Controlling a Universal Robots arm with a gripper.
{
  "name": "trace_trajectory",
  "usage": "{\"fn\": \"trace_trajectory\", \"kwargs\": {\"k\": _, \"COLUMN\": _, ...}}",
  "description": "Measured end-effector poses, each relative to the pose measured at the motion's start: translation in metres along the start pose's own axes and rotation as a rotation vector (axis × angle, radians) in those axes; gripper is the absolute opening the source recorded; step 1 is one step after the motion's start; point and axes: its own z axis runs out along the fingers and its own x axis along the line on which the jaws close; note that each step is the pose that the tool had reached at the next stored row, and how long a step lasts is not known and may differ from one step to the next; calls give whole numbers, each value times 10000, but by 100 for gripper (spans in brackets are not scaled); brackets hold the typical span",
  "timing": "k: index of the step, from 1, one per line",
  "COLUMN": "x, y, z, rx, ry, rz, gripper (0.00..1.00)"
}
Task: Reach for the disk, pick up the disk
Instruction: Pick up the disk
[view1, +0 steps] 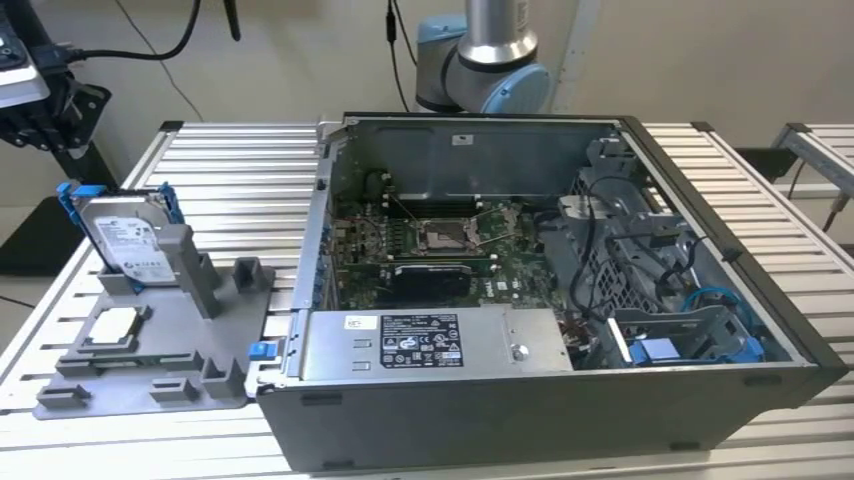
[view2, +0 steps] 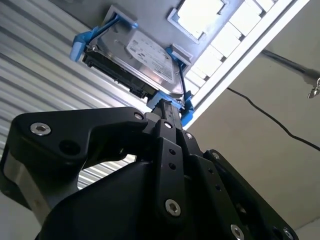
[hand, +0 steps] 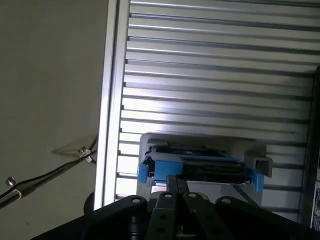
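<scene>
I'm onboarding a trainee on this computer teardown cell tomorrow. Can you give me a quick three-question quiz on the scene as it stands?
1. True or false: the disk lies flat inside the open computer case.
2. What lies on the gray fixture beside the disk? A) a processor chip B) a screwdriver C) a fan
3. Fill in: the disk's plastic frame is ___.

Key: 1 false, it stands on edge in the fixture, outside the case. 2 A. 3 blue.
</scene>
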Motion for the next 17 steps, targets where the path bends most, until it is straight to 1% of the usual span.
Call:
{"fn": "trace_trajectory", "kwargs": {"k": 10, "x": 1, "y": 0, "z": -3, "rx": 2, "ry": 34, "rz": -882, "gripper": 0}}
{"fn": "trace_trajectory", "kwargs": {"k": 17, "x": 3, "y": 0, "z": -4, "rx": 3, "ry": 63, "rz": -1604, "gripper": 0}}
